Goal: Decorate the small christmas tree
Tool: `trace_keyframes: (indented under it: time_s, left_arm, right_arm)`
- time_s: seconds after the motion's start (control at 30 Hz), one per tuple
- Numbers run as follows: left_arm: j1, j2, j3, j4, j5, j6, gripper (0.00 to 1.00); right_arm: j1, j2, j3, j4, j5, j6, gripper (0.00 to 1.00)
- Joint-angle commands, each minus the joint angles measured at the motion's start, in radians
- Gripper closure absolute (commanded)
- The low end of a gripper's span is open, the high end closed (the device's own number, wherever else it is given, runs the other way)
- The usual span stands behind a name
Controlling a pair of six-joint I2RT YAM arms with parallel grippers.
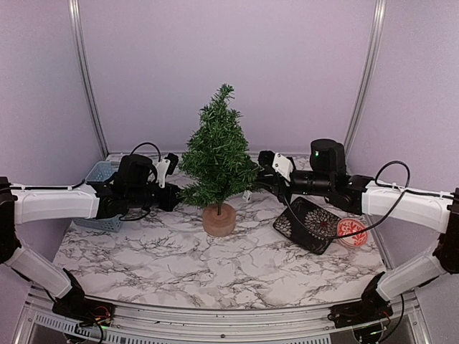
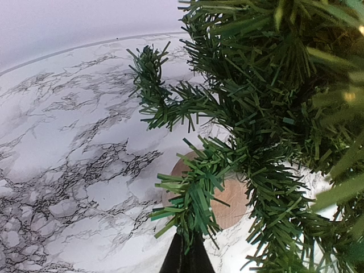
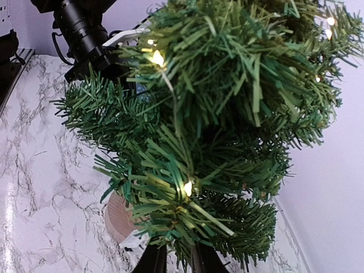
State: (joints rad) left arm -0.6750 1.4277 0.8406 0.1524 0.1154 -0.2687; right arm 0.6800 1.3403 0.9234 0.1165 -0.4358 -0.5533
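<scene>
The small christmas tree (image 1: 219, 150) stands mid-table on its round wooden stump base (image 1: 219, 219). A light string with lit warm bulbs (image 3: 187, 189) runs through its branches. My left gripper (image 1: 174, 195) is at the tree's lower left, shut on a branch tip (image 2: 193, 199); its fingers (image 2: 177, 259) meet under the needles. My right gripper (image 1: 259, 174) is at the tree's right side. Its fingers (image 3: 152, 260) stand narrowly apart in the low branches, opening just under a lit bulb. The base also shows in the left wrist view (image 2: 230, 202).
A blue basket (image 1: 100, 174) stands behind my left arm at the back left. A black patterned tray (image 1: 308, 223) and a red round ornament (image 1: 353, 233) lie to the right under my right arm. A small white tag (image 3: 132, 242) hangs near the stump.
</scene>
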Motion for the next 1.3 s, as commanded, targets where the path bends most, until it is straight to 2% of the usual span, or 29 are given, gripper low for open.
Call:
trace_keyframes:
  time_s: [0.0, 0.2, 0.23, 0.37, 0.47, 0.53, 0.6, 0.63, 0.73, 0.83, 0.93, 1.1, 1.2, 1.27]
  left_arm:
    - [0.008, 0.000, 0.030, -0.022, 0.007, 0.014, 1.00]
    - [0.009, -0.014, 0.022, -0.025, 0.002, 0.013, 1.00]
    - [0.009, -0.020, 0.021, -0.025, 0.000, 0.013, 0.96]
    - [0.010, -0.049, 0.014, -0.024, 0.003, 0.008, 0.71]
    - [0.012, -0.074, 0.009, -0.028, -0.002, 0.003, 0.57]
    - [0.016, -0.096, 0.004, -0.032, -0.006, -0.003, 0.45]
    - [0.021, -0.125, -0.002, -0.038, -0.019, -0.007, 0.22]
    - [0.024, -0.142, -0.006, -0.042, -0.026, -0.009, 0.14]
    - [0.034, -0.197, -0.016, -0.062, -0.036, -0.017, 0.02]
    - [0.040, -0.268, -0.040, -0.070, -0.047, -0.029, 0.01]
    - [0.045, -0.363, -0.059, -0.090, -0.075, -0.042, 0.01]
    - [0.069, -0.461, -0.004, -0.228, -0.198, -0.104, 0.01]
    - [0.093, -0.466, 0.078, -0.337, -0.305, -0.124, 0.01]
    - [0.130, -0.453, 0.132, -0.395, -0.322, -0.138, 0.01]
  right_arm:
    - [0.009, -0.066, -0.016, 0.029, 0.019, 0.042, 0.81]
    - [0.014, -0.119, -0.038, -0.013, 0.039, 0.051, 0.65]
    - [0.016, -0.129, -0.040, -0.021, 0.044, 0.053, 0.63]
    - [0.020, -0.172, -0.061, -0.034, 0.072, 0.073, 0.55]
    - [0.020, -0.213, -0.080, -0.032, 0.106, 0.104, 0.50]
    - [0.021, -0.245, -0.092, -0.033, 0.127, 0.132, 0.46]
    - [0.021, -0.279, -0.107, -0.034, 0.154, 0.159, 0.41]
    - [0.021, -0.296, -0.115, -0.035, 0.171, 0.172, 0.38]
    - [0.021, -0.345, -0.132, -0.049, 0.229, 0.214, 0.27]
    - [0.021, -0.394, -0.146, -0.082, 0.264, 0.253, 0.16]
    - [0.021, -0.455, -0.165, -0.107, 0.298, 0.301, 0.02]
    - [0.019, -0.531, -0.177, -0.158, 0.374, 0.382, 0.01]
    - [0.010, -0.552, -0.159, -0.197, 0.402, 0.447, 0.01]
    - [-0.008, -0.555, -0.137, -0.229, 0.402, 0.487, 0.01]
